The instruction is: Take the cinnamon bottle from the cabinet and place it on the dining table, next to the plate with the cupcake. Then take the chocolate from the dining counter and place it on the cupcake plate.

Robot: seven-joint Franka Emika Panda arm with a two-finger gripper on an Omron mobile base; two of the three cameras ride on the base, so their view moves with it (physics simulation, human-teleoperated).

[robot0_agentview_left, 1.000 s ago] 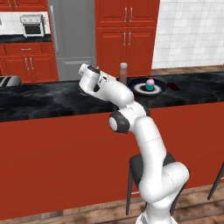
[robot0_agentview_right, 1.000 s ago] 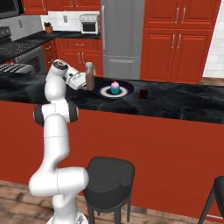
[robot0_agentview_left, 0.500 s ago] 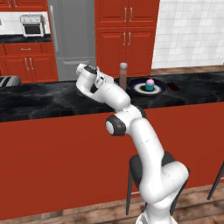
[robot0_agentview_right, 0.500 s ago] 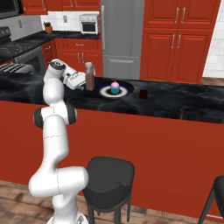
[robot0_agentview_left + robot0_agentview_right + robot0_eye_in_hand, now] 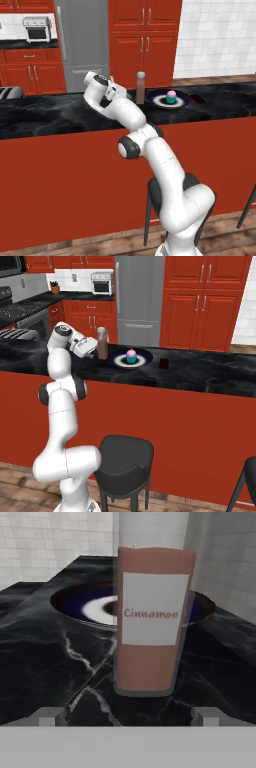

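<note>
Looking along our gripper [image 5: 128, 716], we see its two finger tips spread wide, one at each side of the lower edge, with nothing between them; the cinnamon bottle [image 5: 152, 619] stands just in front of them, free and not touched. In the base views the gripper [image 5: 93, 351] is just beside the bottle [image 5: 102, 343], at its left side, and low over the dining table [image 5: 200, 375]. The bottle [image 5: 141, 88] stands upright on the black marble top, its white label with the word "Cinnamon" turned to the hand camera. Directly behind it in the hand view lies the plate [image 5: 75, 601], and in the base views the plate [image 5: 141, 360] is just beside the bottle, with the cupcake [image 5: 131, 355] on its middle. Further along the marble, near the plate, lies the small dark chocolate [image 5: 163, 363]. Behind the table stand the grey fridge [image 5: 139, 296] and red cupboards [image 5: 207, 301].
</note>
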